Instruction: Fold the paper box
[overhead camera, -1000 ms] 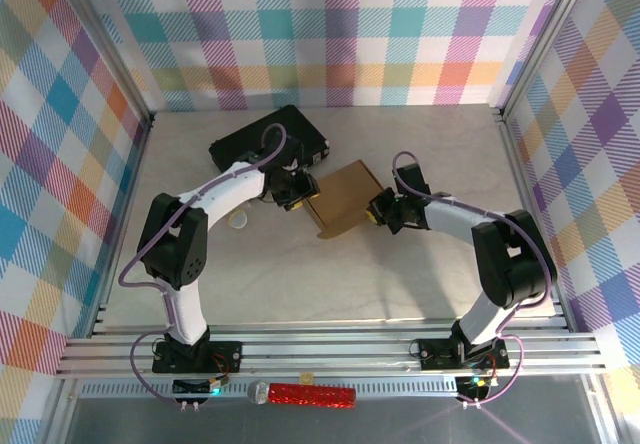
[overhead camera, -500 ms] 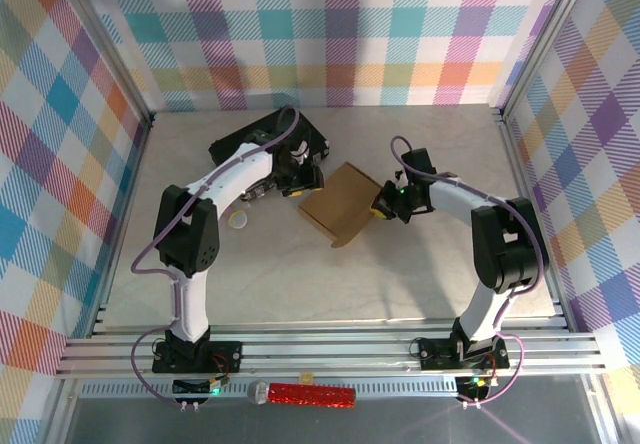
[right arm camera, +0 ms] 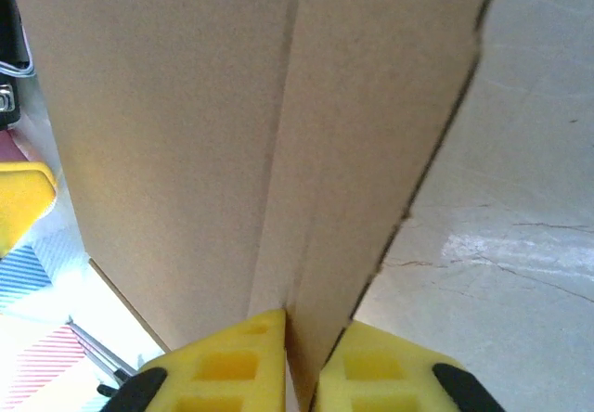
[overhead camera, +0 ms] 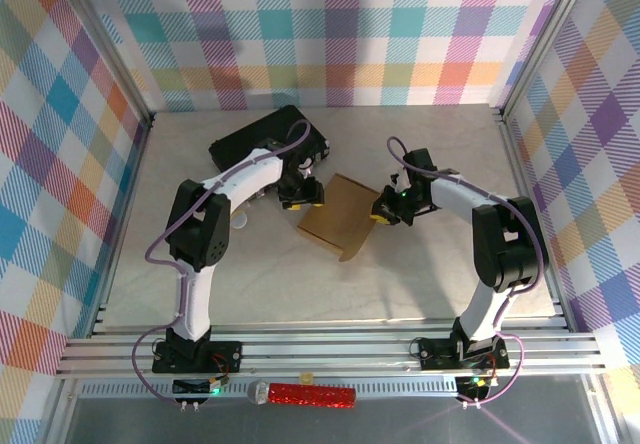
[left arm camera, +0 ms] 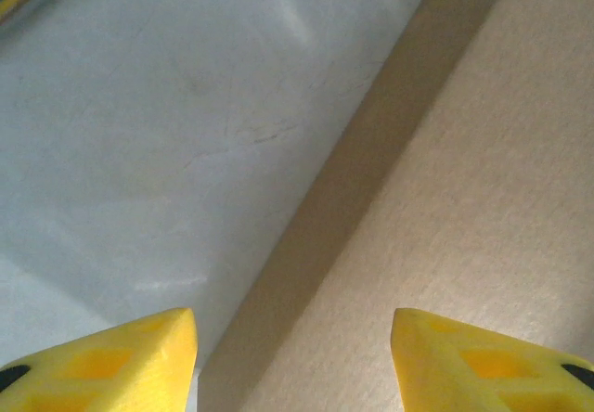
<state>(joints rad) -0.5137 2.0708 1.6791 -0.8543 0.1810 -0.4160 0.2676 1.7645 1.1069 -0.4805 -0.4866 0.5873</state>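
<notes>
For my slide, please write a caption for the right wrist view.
Right pincer pinching a thin flap of the brown paper box, pale table beside it.

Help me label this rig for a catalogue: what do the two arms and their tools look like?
Both the left arm and right arm have white tubular links joined by bulky black joint housings, with a thin purple cable looping along each. The left tool and right tool end in blocky yellow fingers with recessed pockets.
</notes>
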